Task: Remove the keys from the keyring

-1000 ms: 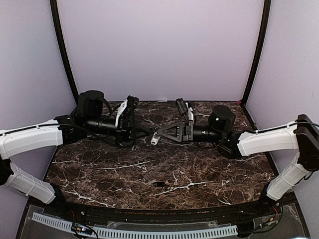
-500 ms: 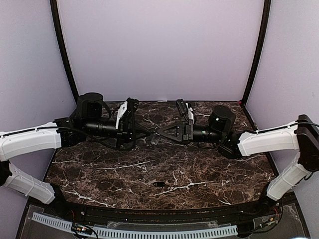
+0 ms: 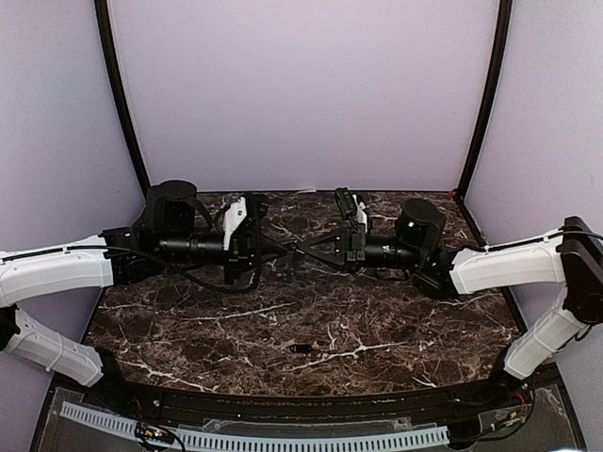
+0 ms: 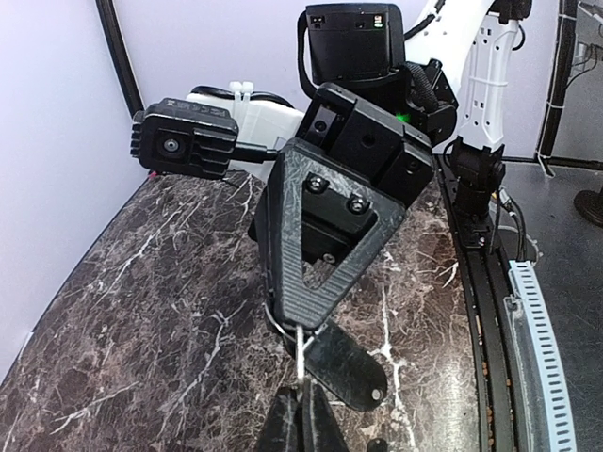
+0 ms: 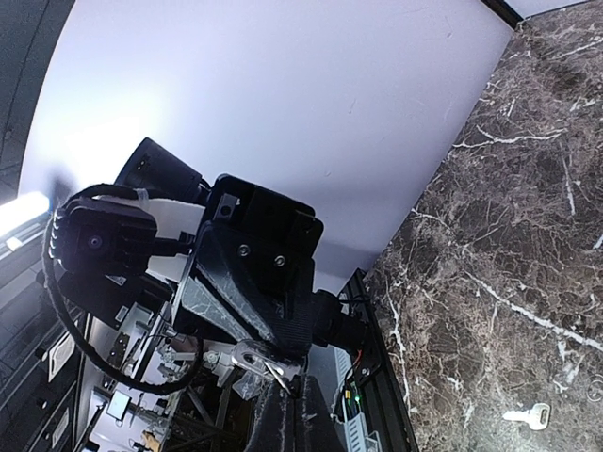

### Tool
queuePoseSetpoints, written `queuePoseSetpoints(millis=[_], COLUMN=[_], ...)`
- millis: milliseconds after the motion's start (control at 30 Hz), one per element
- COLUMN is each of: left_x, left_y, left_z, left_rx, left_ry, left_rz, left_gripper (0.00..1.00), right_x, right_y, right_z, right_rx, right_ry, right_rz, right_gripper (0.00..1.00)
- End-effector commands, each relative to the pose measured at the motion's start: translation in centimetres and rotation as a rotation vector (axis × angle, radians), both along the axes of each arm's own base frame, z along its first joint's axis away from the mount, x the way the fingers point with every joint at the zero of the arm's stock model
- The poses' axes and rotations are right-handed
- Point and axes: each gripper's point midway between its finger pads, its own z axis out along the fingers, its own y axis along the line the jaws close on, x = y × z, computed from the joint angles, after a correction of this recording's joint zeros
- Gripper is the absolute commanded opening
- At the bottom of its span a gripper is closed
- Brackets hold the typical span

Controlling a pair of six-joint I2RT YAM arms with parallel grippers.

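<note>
My left gripper (image 3: 283, 250) and right gripper (image 3: 301, 250) meet tip to tip above the back middle of the marble table (image 3: 188, 320). Both are shut on the thin wire keyring (image 4: 301, 356), which is stretched between my left gripper (image 4: 303, 414) and the right gripper (image 4: 303, 315). A dark oblong key (image 4: 350, 365) with a silvery dot hangs from the ring. In the right wrist view a silvery key (image 5: 247, 358) sits at the keyring (image 5: 280, 373), between the left gripper (image 5: 283, 341) and my right gripper (image 5: 297, 400). One loose key (image 3: 301, 348) (image 5: 526, 415) lies on the table.
Pale walls (image 3: 301, 94) close in the back and both sides, with dark posts (image 3: 121, 104) at the corners. A black rail and a white slotted cable strip (image 3: 254, 439) run along the near edge. The arms' white links (image 3: 57, 268) reach in from both sides.
The left wrist has turned, and the grippers still line up tip to tip. The pale piece below them no longer shows from above.
</note>
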Motion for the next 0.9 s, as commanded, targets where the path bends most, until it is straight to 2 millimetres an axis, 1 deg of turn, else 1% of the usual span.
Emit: queuePoseSetpoints(millis=[0,333,467,733,867], left_x=[-3.0,-3.4,-3.4,-3.1,-3.4], left_y=[0.5,-0.1,-0.2,0.0,-0.1], left_z=[-1.7,-3.3,-3.3,-3.3,-3.4], left_rx=[0.076,0.158,0.162,0.165,0.167], left_ry=[0.003,-0.075,-0.094,-0.130,-0.141], left_rz=[-0.073,-0.033,-0.025,0.012,0.006], left_gripper=[0.00,0.00,0.00,0.00,0.00], right_x=[5.3,6.0,6.3,7.2,7.3], right_y=[-2.5,-2.5,-2.7,-3.7,-3.7], right_z=[2.1,2.4,2.7,2.5,2.5], right_rx=[0.067,0.061,0.066,0.077,0.079], right_ry=[-0.017,-0.015,-0.017,0.011,0.015], right_rz=[-0.236,-0.266,-0.284,-0.338,-0.341], right_gripper=[0.00,0.00,0.00,0.00,0.00])
